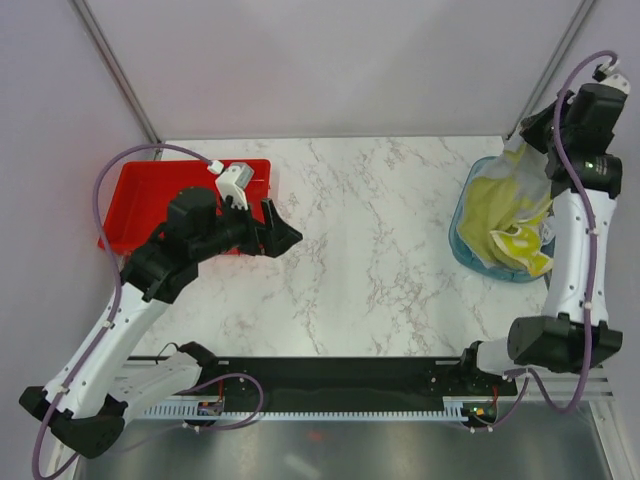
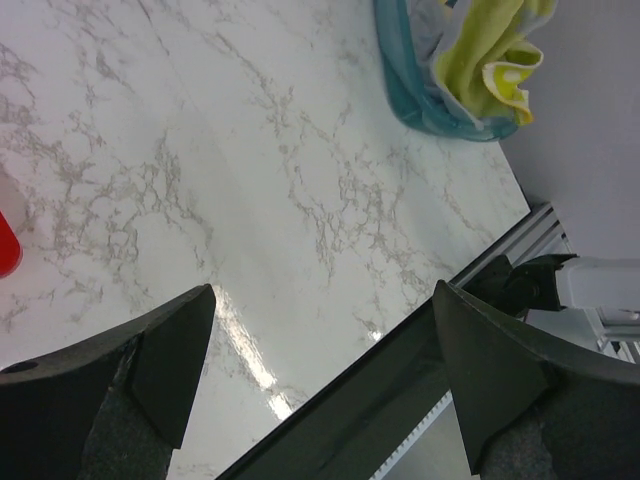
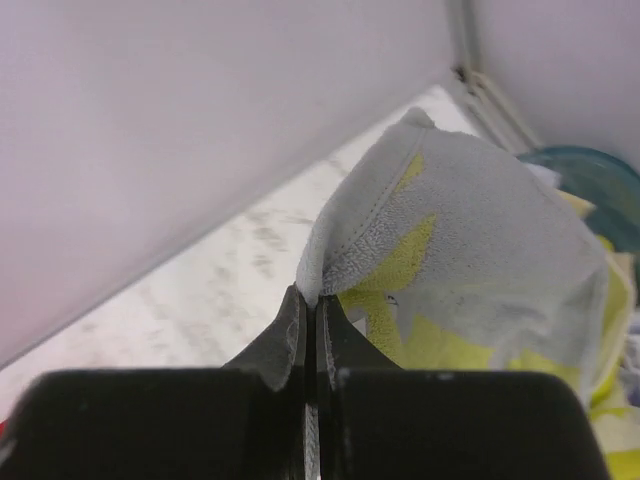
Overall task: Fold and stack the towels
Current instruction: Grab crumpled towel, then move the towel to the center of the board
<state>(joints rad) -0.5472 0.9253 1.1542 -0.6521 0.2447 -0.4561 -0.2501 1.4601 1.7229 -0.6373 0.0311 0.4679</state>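
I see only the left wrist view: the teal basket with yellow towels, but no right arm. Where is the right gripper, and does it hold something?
Observer: The right gripper is above the basket, its jaws shut on the hem of a grey towel with yellow marks.
Operator: Is this towel free of the basket?
Observer: It seems not. In the top view its lower part reaches down among the yellow towels.
Operator: The red thing at my picture's left edge, what is it?
Observer: A red tray, at the table's far left corner.
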